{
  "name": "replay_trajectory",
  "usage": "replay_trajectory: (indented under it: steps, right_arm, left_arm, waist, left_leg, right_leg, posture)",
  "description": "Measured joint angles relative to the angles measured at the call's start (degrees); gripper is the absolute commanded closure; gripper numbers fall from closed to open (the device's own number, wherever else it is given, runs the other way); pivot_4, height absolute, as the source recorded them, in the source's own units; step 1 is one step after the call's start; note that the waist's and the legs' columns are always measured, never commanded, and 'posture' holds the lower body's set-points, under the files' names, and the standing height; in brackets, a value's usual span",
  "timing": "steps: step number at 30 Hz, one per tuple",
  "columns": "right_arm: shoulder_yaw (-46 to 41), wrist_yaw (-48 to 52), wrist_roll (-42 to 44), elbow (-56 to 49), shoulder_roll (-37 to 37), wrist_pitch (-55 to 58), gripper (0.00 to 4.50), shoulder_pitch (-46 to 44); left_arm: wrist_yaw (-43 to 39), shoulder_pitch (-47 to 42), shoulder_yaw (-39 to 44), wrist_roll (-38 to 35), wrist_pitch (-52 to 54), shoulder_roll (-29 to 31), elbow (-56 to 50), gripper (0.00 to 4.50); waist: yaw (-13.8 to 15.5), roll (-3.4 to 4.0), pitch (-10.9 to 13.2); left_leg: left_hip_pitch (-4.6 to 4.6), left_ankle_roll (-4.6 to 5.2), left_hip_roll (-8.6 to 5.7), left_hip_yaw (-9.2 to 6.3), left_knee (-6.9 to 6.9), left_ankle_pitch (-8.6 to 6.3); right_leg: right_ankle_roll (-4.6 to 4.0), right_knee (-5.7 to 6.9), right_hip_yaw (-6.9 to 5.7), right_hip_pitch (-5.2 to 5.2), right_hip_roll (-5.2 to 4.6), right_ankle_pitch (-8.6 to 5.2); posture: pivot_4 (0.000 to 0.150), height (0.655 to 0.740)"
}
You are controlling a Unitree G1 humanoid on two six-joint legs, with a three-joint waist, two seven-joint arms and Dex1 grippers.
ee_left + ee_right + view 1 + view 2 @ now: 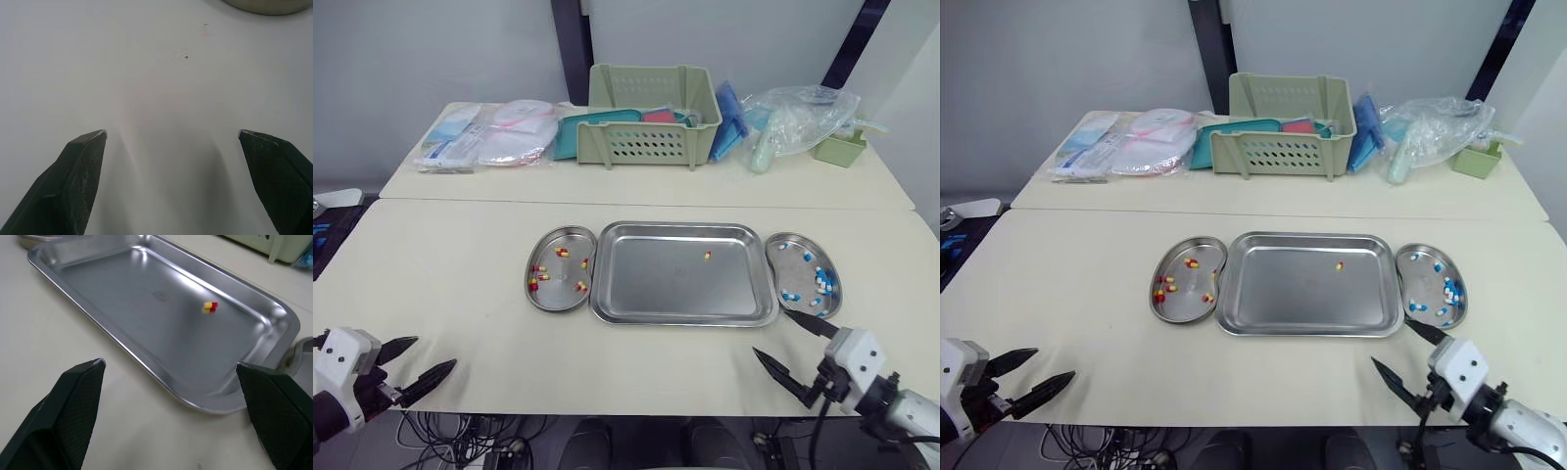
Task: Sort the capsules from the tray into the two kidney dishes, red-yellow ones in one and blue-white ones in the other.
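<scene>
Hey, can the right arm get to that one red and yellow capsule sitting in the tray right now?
Probably yes. The right gripper is open near the tray's near right corner, and the red-yellow capsule lies alone on the tray floor. Only the low rim stands between them.

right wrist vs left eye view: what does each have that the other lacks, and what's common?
Right wrist adds: the cross-hatched texture on the right gripper fingers.
Left eye adds: the left gripper, open; red-yellow capsules in the left kidney dish; blue-white capsules in the right kidney dish.
Shared: the tray, one red-yellow capsule left on it, the right gripper open.
</scene>
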Motion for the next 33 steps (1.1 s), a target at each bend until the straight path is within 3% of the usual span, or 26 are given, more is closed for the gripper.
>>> replay_trajectory:
  steps: [4, 8, 13, 17, 23, 28, 33]
  right_arm:
    - [1.2, -1.3, -0.1, 0.0, 0.0, 0.0, 0.00, 0.1]
    - [2.7, -1.4, -0.2, 0.1, 0.0, -0.5, 0.00, 0.7]
    - [4.1, -2.2, -0.4, 0.8, 0.1, -1.9, 0.00, 0.6]
    - [5.8, -2.7, -0.6, 3.0, 0.9, -3.6, 0.00, 0.6]
    - [6.6, -3.9, -1.1, 5.3, 1.3, -6.7, 0.00, 1.6]
    - [7.7, -5.3, -1.8, 5.7, 2.4, -8.1, 0.00, 1.5]
    - [9.1, -6.9, -2.8, 5.8, 3.2, -8.6, 0.00, 2.6]
  left_arm:
    - [0.7, -0.5, -1.0, -2.1, 1.1, -1.6, -4.9, 0.03]
    - [4.8, -4.0, -7.1, -5.1, 5.6, -4.1, -16.9, 0.03]
    - [12.9, -12.0, -18.1, -6.6, 11.9, -7.1, -27.6, 0.03]
    - [23.6, -26.6, -34.7, -0.4, 16.7, -16.8, -27.7, 0.03]
    - [30.1, -46.1, -49.5, 8.1, 19.3, -25.7, -16.4, 0.03]
    - [33.1, -59.6, -53.8, 12.4, 19.8, -33.7, -2.7, 0.03]
    - [35.0, -65.5, -56.3, 16.0, 18.8, -39.7, 10.0, 0.03]
  waist:
    - [0.2, -0.08, 0.0]
    - [0.3, -0.08, -0.1]
    - [-0.2, 0.02, -0.1]
    - [0.5, 0.15, -0.3]
    - [0.1, 0.19, -0.4]
    - [0.1, 0.19, -0.4]
    - [0.1, 0.19, -0.4]
  left_leg:
    - [-0.02, 0.00, -0.02, -0.01, 0.02, 0.00]
    - [-0.02, 0.00, -0.02, -0.03, 0.04, 0.00]
    - [0.02, 0.00, -0.01, -0.02, 0.02, 0.00]
    - [-0.01, 0.00, -0.13, -0.08, 0.22, 0.01]
    - [-0.03, 0.00, -0.14, -0.05, 0.17, 0.01]
    - [-0.08, 0.01, -0.16, -0.03, 0.21, 0.01]
    - [-0.09, 0.00, -0.16, -0.03, 0.19, 0.01]
  right_leg:
    - [0.00, -0.02, -0.01, 0.02, -0.03, 0.00]
    - [0.00, -0.01, 0.00, 0.04, -0.03, 0.00]
    - [0.01, 0.02, 0.02, 0.02, 0.03, 0.01]
    - [0.10, 0.04, -0.01, 0.13, -0.02, 0.06]
    - [0.09, 0.02, 0.01, 0.09, 0.01, 0.05]
    - [0.10, -0.01, 0.02, 0.06, 0.00, 0.05]
    - [0.10, -0.02, 0.03, 0.03, 0.00, 0.05]
  posture:
    - [0.150, 0.7400]
    - [0.150, 0.7400]
    - [0.150, 0.7400]
    - [0.150, 0.7400]
    - [0.150, 0.7400]
    - [0.150, 0.7400]
    - [0.150, 0.7400]
